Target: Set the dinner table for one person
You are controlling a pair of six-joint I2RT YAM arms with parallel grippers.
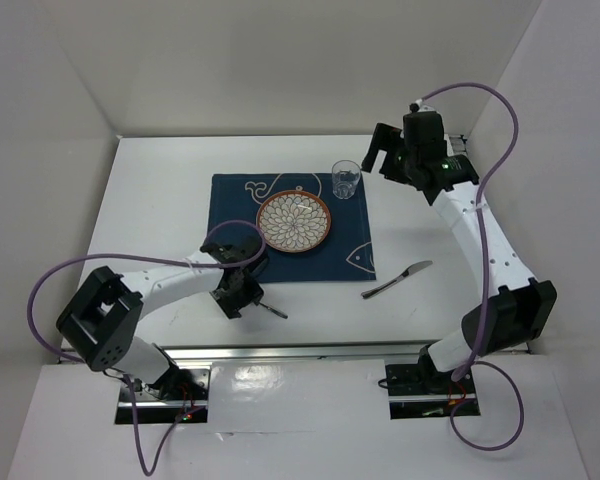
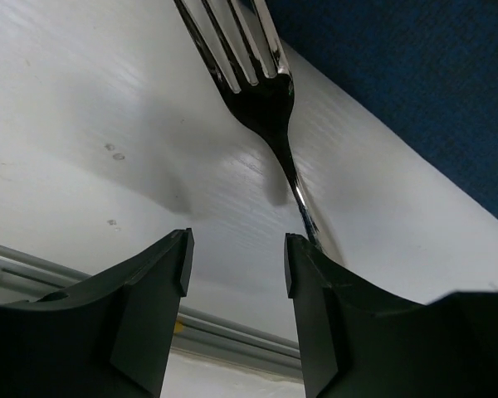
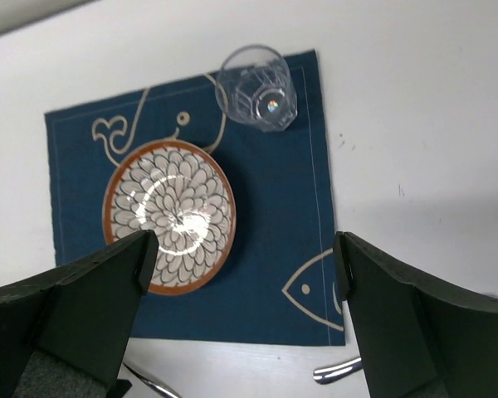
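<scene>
A: Left gripper (image 1: 242, 297)?
B: Released, jaws parted. The fork (image 2: 266, 91) handle lies against one finger, on the surface (image 1: 160, 200) just off the placemat's (image 1: 235, 230) near edge.
A: Right gripper (image 3: 245, 249)?
B: Gaping wide, empty, hanging above the surface right of the glass (image 1: 346, 178).

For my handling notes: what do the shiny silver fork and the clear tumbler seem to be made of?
Shiny silver fork: probably polished metal, mirror-like highlights on its tines. Clear faceted tumbler: looks like glass, perhaps clear plastic; see-through, with glints.

The dinner table (image 1: 160, 200) bears a placemat (image 1: 352, 232) (navy), knife (image 1: 396, 280) and fork (image 2: 261, 79).
</scene>
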